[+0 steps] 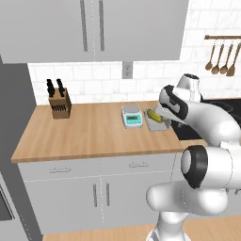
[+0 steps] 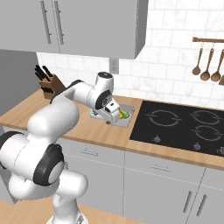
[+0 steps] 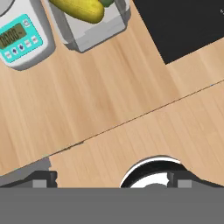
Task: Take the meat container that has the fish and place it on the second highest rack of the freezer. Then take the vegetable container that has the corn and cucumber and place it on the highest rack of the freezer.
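Fingertips [image 3: 43, 178] spread wide apart, the gripper [image 3: 111, 180] empty above the wooden counter [image 3: 131, 109]. Far left sits a grey kitchen scale [image 3: 19, 37], display reading "0000"; right beside it, the light-grey rectangular vegetable container [image 3: 94, 30] holds yellow corn [image 3: 81, 8].

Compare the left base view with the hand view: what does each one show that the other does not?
Left base view alone: the knife block at the wall, the hanging spoons, the wall cabinets and the lower cabinet doors.
Hand view alone: the scale's digits, seen close, and the open gripper above bare counter.
Both: the wooden counter, the scale, the vegetable container with the corn, and the black cooktop.
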Tool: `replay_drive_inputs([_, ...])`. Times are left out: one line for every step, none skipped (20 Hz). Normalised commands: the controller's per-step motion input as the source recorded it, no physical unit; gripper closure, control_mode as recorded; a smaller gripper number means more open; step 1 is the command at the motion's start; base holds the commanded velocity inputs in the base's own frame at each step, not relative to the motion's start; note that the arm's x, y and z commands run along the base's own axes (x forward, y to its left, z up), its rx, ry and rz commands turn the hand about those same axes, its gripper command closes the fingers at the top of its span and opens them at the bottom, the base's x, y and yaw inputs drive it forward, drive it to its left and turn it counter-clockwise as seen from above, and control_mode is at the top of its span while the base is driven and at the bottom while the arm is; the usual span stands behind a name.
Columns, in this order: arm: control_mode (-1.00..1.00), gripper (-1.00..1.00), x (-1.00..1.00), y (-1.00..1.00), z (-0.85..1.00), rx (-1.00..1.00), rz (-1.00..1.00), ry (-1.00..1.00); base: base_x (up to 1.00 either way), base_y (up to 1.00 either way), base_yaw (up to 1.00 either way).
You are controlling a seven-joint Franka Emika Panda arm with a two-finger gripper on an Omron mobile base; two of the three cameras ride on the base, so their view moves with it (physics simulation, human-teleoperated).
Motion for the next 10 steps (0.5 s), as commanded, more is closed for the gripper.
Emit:
replay_drive_inputs([-1.0, -1.0, 0.38, -0.04, -0.29, 0.0, -0.15, 0.01, 0.0, 0.0, 0.0])
replay_drive_inputs([-1.0, -1.0, 0.34, -0.06, -0.27, 0.0, -0.17, 0.01, 0.0, 0.0, 0.0])
replay_drive_inputs([-1.0, -1.0, 0.31, -0.06, -0.25, 0.01, -0.19, 0.01, 0.0, 0.0, 0.0])
replay_drive_inputs([-1.0, -1.0, 0.31, -0.06, -0.22, 0.02, -0.2, 0.02, 0.0, 0.0, 0.0])
replay_drive_inputs([-1.0, -1.0, 0.29, -0.09, -0.19, 0.03, -0.22, 0.02, 0.0, 0.0, 0.0])
replay_drive_inputs([-1.0, -1.0, 0.27, -0.12, -0.15, 0.04, -0.22, 0.01, 0.0, 0.0, 0.0])
replay_drive_inputs([-1.0, -1.0, 0.29, -0.14, -0.13, 0.05, -0.22, 0.02, 0.0, 0.0, 0.0])
replay_drive_inputs([-1.0, -1.0, 0.29, -0.15, -0.11, 0.05, -0.22, 0.01, 0.0, 0.0, 0.0])
replay_drive_inputs([-1.0, -1.0, 0.29, -0.16, -0.1, 0.07, -0.21, 0.01, 0.0, 0.0, 0.0])
replay_drive_inputs([-1.0, -1.0, 0.29, -0.16, -0.1, 0.08, -0.21, 0.02, 0.0, 0.0, 0.0])
